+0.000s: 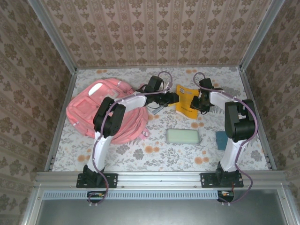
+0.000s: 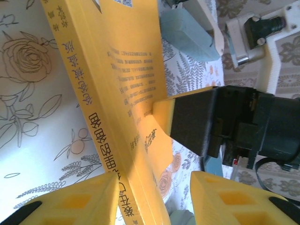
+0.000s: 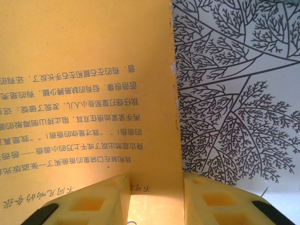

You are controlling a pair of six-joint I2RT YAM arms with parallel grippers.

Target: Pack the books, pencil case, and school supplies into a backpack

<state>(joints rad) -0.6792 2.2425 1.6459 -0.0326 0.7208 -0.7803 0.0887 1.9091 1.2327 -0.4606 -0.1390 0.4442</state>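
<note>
The yellow-orange book [image 1: 186, 99] stands tilted up off the floral table between my two grippers. My left gripper [image 1: 174, 98] straddles its spine end. In the left wrist view the book [image 2: 126, 61] lies against one finger, with a wide gap to the other, so that gripper [image 2: 152, 187] is open. My right gripper [image 1: 199, 102] faces the cover [image 3: 93, 70] with its fingers apart [image 3: 154, 183]; one fingertip [image 2: 164, 115] rests on the cover. The pink backpack [image 1: 93, 105] lies at the left. The mint pencil case [image 1: 183, 136] lies nearer the front. A small teal piece [image 1: 220, 139] sits by the right arm.
A grey-blue flat item [image 1: 157, 108] pokes out from under the left arm beside the backpack. Metal frame rails [image 1: 63, 108] and patterned walls close in the table on three sides. Floral cloth [image 1: 140, 154] lies bare along the front.
</note>
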